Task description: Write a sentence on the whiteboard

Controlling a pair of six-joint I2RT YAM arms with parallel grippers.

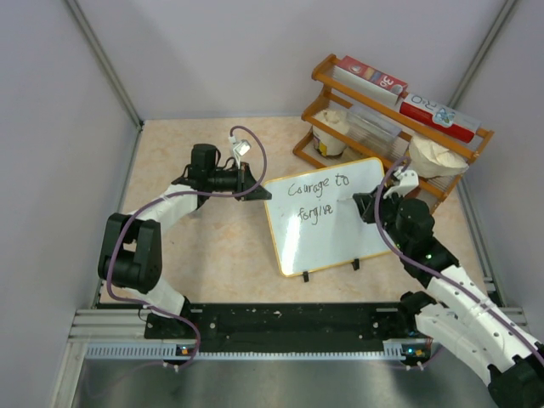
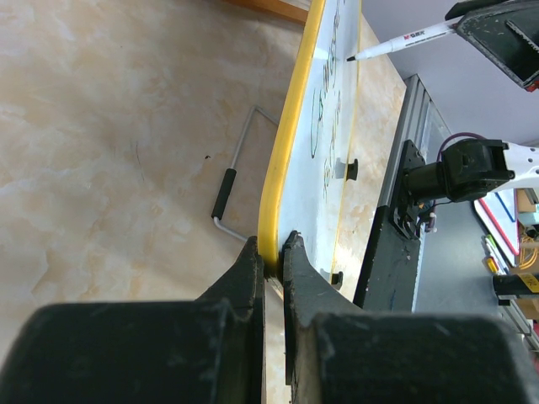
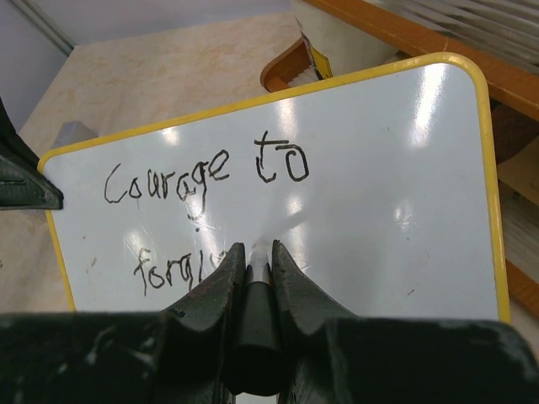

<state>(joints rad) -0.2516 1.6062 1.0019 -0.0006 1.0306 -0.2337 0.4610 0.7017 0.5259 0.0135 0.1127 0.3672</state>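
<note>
Whiteboard (image 1: 365,223) stood on the beige marbled counter (image 1: 204,246), between the two arms and in front of a wooden rack (image 1: 478,136). It was propped on two black feet (image 1: 306,275), leaning back, with its white face turned toward the arm bases. Its long axis ran left to right, the right end swung a little farther from the bases than the left.

The sentence (image 1: 316,187) ran along that long axis in two lines. "Courage to" sat near the top edge, with "forgive" below it and starting further in. In the right wrist view only "forgi" was readable, the rest hidden behind the tool.

Left tool (image 2: 274,252) was closed on the yellow rim at the board's upper left corner, one finger on each side of the edge.

Right tool (image 3: 257,257) was clamped on a marker (image 2: 404,39), which pointed leftward at the board face near the end of the lower line. Whether the tip touched the surface, I could not tell.

Behind the board a bent wire leg (image 2: 232,181) with a black sleeve lay on the counter.

The rack held a white tub (image 1: 330,136) and red-and-white boxes (image 1: 370,76).
</note>
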